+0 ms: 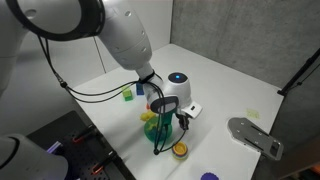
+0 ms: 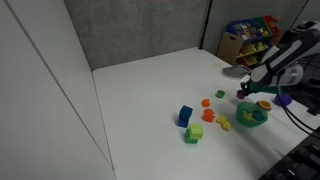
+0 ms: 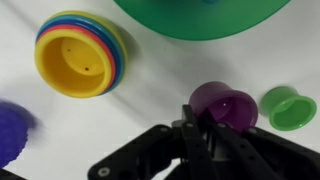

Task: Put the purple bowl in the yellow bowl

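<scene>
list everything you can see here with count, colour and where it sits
purple bowl: 1, purple, at the gripper's fingertips, beside the small cup
yellow bowl: 1, yellow with coloured rims around it, apart from the purple bowl
big bowl: 1, green, at the top edge of the wrist view
small cup: 1, green, next to the purple bowl
round piece: 1, blue-violet, blurred at the wrist view's left edge
toy blocks: several, blue, green, orange and yellow, scattered mid-table
grey flat thing: 1, grey, near the table's edge
shelf: 1, holds colourful toys, behind the table
table: 1, white
arm: 1, white, over the table
gripper: 1, black, at the purple bowl's rim; closed on it
</scene>
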`<state>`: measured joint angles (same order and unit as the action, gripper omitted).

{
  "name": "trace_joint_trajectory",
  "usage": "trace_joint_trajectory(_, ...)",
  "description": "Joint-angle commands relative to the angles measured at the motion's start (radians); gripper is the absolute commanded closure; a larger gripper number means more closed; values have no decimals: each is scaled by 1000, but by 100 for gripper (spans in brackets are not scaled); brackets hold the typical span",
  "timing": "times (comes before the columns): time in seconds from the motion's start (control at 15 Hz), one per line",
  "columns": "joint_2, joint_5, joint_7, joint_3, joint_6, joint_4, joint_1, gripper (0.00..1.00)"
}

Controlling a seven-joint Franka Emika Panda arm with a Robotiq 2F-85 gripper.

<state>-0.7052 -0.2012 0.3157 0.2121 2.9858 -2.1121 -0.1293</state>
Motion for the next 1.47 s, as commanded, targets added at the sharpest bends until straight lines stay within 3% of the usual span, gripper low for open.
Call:
trace_joint_trajectory(0.0, 129, -14, -16, 28, 5, -126, -15, 95)
trace_joint_trajectory(0.4, 226, -2, -33, 85, 13, -267, -42, 95)
trace_joint_trajectory(0.8, 211, -4, -45, 94, 47, -306, -90, 95)
trace_joint_trajectory(1.4, 206, -13, -87, 40, 110, -313, -160, 95)
